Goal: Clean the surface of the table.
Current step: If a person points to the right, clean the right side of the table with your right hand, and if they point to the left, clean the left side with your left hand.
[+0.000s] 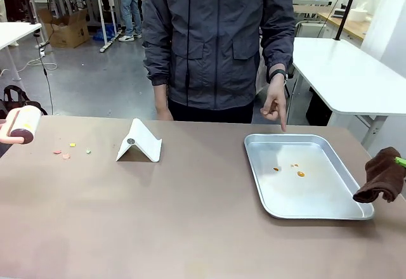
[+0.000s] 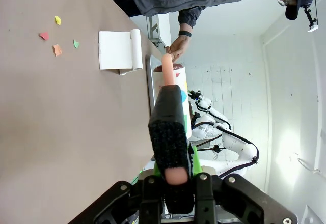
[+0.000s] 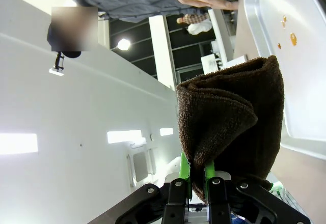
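- Spanning the whole front view, the table (image 1: 190,228) had a person standing at its far edge.
- Left gripper (image 2: 173,132) was clamped on the pink handle of a roller (image 1: 23,127), probably a lint roller, held over the table's left edge.
- Right gripper (image 3: 195,167) was pinched tight on a brown cloth (image 1: 380,176), hanging just beside the tray's right rim.
- Tray (image 1: 317,200) sat on the table's right side, with orange drops (image 1: 300,174) inside.
- Person's hand (image 1: 274,104) pointed one finger down at the tray's far rim.
- Coloured scraps (image 1: 66,155) lay far left, with a white folded stand (image 1: 139,142) between them and the tray.

Matt table (image 1: 190,228) — glossy metal tray (image 1: 317,198)
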You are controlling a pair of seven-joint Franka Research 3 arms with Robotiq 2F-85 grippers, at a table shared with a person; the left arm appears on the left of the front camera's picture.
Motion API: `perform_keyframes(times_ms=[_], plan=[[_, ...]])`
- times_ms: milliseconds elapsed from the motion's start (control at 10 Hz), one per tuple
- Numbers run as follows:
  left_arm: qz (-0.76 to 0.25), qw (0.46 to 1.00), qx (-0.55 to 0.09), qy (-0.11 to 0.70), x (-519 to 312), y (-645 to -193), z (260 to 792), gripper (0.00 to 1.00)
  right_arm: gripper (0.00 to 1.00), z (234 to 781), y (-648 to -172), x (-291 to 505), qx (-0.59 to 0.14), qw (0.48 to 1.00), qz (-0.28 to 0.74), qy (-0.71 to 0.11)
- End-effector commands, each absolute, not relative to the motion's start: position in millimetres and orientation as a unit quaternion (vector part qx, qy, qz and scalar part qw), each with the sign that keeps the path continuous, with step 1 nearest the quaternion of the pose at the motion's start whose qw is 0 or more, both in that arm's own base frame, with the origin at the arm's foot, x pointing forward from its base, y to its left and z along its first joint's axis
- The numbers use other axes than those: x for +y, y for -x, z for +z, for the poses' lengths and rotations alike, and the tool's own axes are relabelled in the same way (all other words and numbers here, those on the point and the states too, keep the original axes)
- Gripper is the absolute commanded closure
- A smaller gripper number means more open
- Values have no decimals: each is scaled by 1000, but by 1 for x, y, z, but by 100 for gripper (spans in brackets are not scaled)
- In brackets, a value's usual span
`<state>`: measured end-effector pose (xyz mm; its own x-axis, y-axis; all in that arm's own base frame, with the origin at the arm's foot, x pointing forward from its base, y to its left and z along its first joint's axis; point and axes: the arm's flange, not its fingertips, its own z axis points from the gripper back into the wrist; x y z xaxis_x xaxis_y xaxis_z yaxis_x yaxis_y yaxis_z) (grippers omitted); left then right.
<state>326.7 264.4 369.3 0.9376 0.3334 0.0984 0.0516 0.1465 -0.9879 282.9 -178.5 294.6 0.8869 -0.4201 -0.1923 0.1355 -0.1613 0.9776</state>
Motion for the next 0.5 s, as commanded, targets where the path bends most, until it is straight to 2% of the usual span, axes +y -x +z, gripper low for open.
perform_keyframes(times_ms=[0, 400], plan=[[93, 742, -152, 646, 260, -323, 372, 100, 100, 302, -284, -178, -90, 643, -223, -728], [93, 742, -152, 646, 260, -323, 372, 100, 100, 302, -284, -178, -90, 643, -223, -728]])
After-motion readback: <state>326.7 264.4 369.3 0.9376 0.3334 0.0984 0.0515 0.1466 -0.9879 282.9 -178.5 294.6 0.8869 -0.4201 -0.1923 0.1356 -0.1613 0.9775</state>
